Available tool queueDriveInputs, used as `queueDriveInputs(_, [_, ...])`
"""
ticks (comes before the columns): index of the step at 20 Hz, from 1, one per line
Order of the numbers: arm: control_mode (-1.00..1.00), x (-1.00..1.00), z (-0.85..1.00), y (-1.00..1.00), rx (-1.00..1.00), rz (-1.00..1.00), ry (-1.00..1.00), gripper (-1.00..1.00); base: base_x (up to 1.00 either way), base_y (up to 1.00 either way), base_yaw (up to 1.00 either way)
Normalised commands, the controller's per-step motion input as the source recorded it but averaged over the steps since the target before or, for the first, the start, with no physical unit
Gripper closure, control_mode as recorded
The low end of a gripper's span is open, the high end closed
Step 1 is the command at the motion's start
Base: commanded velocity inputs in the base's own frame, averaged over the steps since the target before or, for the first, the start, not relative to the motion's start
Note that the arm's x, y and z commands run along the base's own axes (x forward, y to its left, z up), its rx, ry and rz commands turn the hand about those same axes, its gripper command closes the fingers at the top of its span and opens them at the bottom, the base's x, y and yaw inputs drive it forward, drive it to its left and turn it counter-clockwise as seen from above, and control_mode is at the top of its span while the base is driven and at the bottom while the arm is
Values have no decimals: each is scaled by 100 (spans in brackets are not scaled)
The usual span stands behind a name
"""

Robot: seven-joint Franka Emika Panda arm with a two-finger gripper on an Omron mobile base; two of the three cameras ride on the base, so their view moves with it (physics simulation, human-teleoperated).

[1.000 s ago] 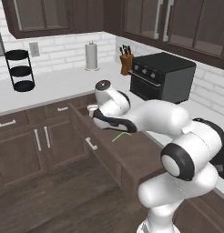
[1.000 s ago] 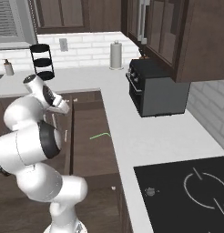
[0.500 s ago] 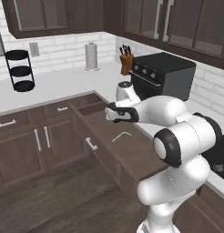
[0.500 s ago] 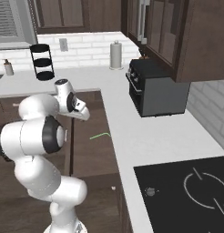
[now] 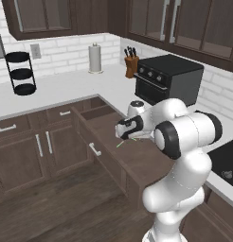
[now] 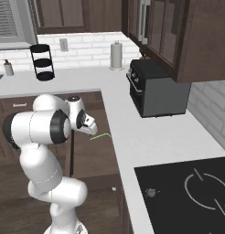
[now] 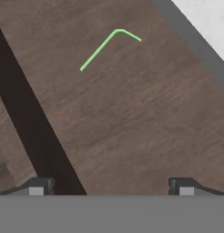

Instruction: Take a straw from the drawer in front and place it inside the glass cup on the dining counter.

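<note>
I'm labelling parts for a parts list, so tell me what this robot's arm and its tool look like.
The arm is glossy white, made of rounded, bulbous segments with dark grey to black caps at the joints. No cables or markings can be made out. The tool has two small dark grey fingertips, blocky, each with a lighter grey patch on it.

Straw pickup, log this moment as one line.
stage: approach | fingers: open, empty | straw: lying in open drawer, untouched

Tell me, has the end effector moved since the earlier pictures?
Yes. The end effector has swung along the open drawer, away from the worktop corner, towards the straw.
</note>
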Motion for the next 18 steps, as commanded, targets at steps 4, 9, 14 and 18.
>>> queueDriveInputs(4, [-100, 0, -77, 0, 2, 5, 0, -100, 0, 0, 0])
queueDriveInputs(9, [-100, 0, -61, 0, 1, 4, 0, -100, 0, 0, 0])
queueDriveInputs(14, [-100, 0, -39, 2, 1, 5, 0, -100, 0, 0, 0])
queueDriveInputs(18, [-100, 0, -22, 27, 0, 5, 0, -100, 0, 0, 0])
